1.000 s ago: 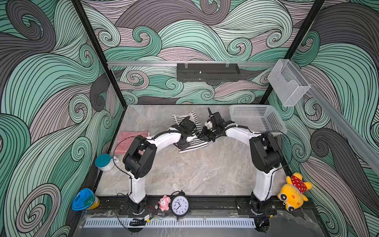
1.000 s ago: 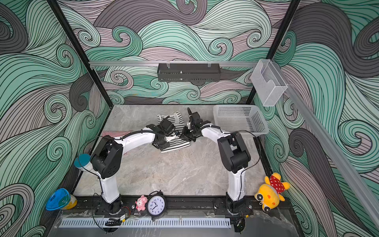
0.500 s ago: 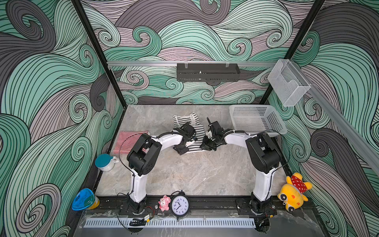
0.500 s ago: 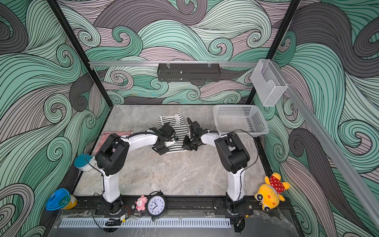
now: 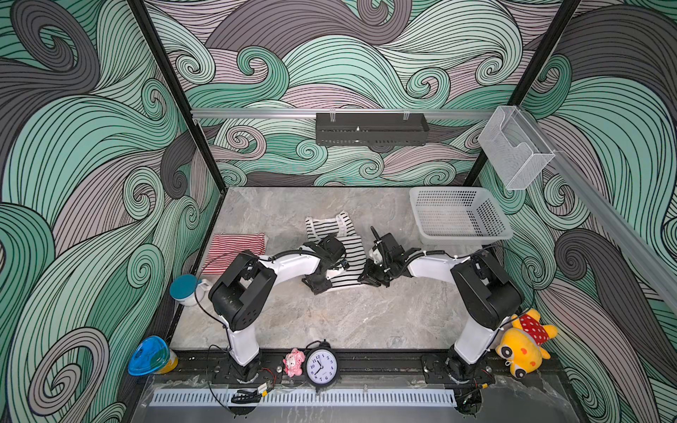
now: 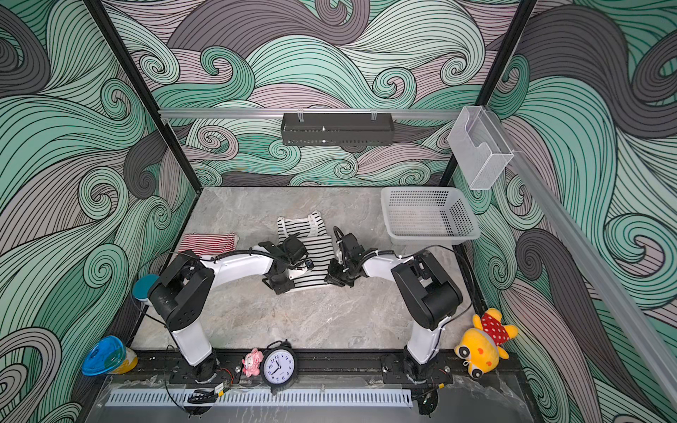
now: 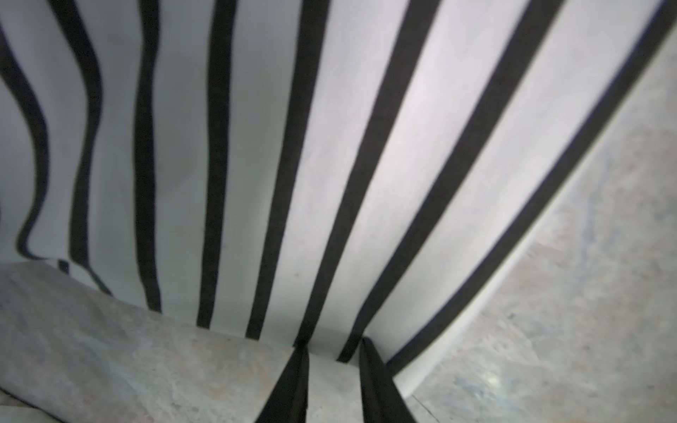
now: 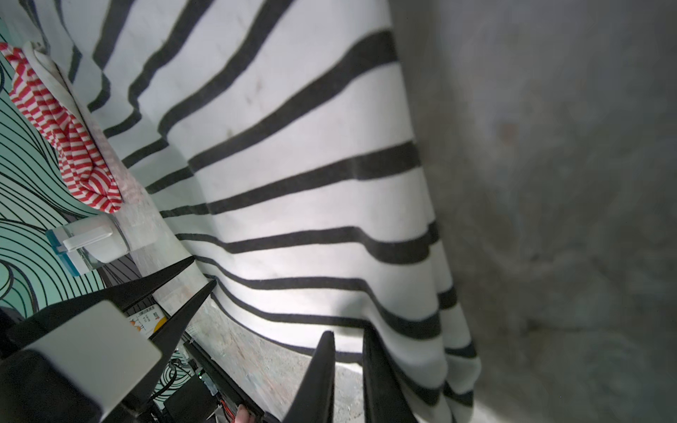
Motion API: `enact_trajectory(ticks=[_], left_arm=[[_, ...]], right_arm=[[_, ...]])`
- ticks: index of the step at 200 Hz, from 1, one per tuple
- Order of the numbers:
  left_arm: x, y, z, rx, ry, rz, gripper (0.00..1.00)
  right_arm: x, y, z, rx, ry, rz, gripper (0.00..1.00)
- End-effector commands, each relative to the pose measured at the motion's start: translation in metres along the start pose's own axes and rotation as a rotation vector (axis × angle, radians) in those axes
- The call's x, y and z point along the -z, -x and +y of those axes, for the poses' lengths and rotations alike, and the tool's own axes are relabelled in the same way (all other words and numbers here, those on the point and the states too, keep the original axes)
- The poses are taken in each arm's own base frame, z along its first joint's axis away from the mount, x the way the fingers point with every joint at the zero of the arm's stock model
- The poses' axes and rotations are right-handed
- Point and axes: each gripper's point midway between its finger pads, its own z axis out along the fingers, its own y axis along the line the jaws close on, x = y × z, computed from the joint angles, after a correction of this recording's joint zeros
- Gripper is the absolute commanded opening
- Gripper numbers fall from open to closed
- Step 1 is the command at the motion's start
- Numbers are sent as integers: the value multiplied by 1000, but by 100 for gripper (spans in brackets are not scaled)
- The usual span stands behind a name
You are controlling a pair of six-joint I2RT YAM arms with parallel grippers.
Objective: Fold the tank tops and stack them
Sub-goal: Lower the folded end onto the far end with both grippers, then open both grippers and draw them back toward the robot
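The black-and-white tank top (image 5: 344,249) lies spread on the worktop (image 5: 329,322), its hem edge running between your two claws and its straps at the end farthest from them. Your left claw (image 5: 319,286) sits at one hem corner. In its wrist view the fingers (image 7: 377,384) stand narrow, with the cloth edge pinched between the tips. Your right claw (image 5: 372,280) sits at the other hem corner, and its wrist view shows the same: fingers (image 8: 318,373) close together, with the striped hem (image 8: 311,183) caught between their tips. The cloth beyond each claw looks mostly flat, with a few ripples toward one side.

The red-and-white tank top (image 5: 234,249) lies folded on the worktop, well apart from the left claw on its outer side — away from the right claw. A teal-lidded cup (image 5: 185,289) stands near that folded top. The white basket (image 5: 465,238) sits beyond your right claw on its outer side — apart from both tops.
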Motion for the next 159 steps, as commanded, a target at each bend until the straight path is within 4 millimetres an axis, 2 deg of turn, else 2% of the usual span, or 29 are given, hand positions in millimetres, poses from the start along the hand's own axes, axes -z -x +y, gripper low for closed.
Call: enact_trajectory(ticks=[1,42,85,115,140,152,159], left_arm=[[2,-33,-26,-11,-78,95,28],[17,-39,-35,-3,-85,48,29],[41,-27,-21,22,-19,-47,32],[55,-18,-2,42,80,-114,35],[67,-16,14,69,175,-168,40],[69,-16,20,80,205,-185,43],[79,-16,24,96,225,-225,46]], right_arm=[[-3,-21,-21,-60,-75,14,18],[16,-37,-10,-33,-67,-2,18],[41,-37,15,8,-8,-49,22],[58,-37,35,47,34,-79,30],[71,-37,36,41,27,-113,47],[74,-38,31,28,17,-125,51],[76,-39,29,19,16,-132,52]])
